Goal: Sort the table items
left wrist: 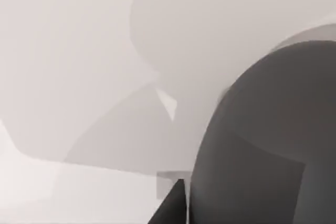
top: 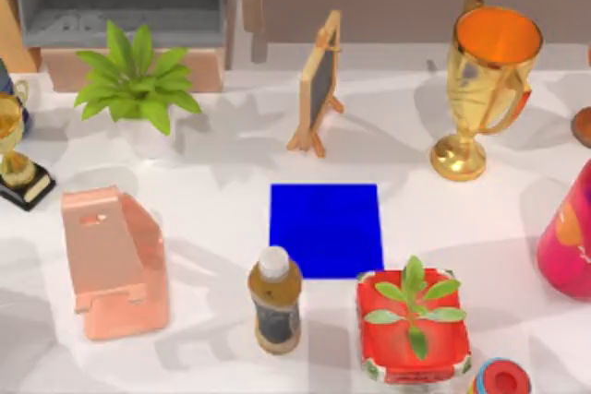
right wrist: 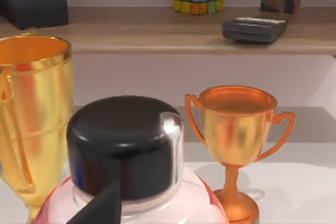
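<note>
In the top view a blue mat [top: 325, 230] lies at the table's middle and a pink slanted stand [top: 113, 260] sits at the left; nothing rests on either. The left wrist view has a large dark grey rounded body [left wrist: 268, 140] close up over the white table. I cannot tell whether it is one of the table items. A dark sliver of my left gripper [left wrist: 173, 209] pokes in beside it. In the right wrist view a dark part of my right gripper [right wrist: 105, 205] hangs just before a pink bottle's black cap [right wrist: 126, 142].
A brown white-capped bottle [top: 274, 300] and a red potted plant [top: 413, 325] stand near the front. Farther back are a leafy plant [top: 137, 76], a small chalkboard [top: 320, 85] and a gold trophy [top: 485, 89]. A pink bottle [top: 568, 237] is at the right edge.
</note>
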Controlling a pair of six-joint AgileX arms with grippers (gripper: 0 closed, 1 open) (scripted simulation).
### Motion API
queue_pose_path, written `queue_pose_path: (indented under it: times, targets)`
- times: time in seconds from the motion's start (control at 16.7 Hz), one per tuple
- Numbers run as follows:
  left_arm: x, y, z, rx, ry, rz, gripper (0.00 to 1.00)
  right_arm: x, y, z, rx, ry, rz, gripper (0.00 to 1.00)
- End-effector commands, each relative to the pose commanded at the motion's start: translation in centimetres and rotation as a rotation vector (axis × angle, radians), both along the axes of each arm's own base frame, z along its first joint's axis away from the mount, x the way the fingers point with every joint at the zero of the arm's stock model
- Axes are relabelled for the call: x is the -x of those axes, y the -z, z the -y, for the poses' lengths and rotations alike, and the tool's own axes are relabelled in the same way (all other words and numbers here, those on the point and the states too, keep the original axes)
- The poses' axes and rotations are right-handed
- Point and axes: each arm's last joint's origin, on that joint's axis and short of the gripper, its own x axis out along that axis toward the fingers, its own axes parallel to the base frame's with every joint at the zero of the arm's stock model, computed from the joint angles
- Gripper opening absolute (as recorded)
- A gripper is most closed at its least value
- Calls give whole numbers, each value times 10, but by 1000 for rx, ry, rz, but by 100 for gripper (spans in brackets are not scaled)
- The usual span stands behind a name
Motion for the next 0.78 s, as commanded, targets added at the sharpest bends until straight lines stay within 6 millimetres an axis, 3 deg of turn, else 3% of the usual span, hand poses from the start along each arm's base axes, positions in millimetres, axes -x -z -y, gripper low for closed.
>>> queue_pose_path:
  times: [0.54,0.78]
  targets:
    - [2,-83,1,7,-3,-15,0,0,0,0,0,0,0,100]
    - [3,-90,1,4,-4,-9,0,0,0,0,0,0,0,100]
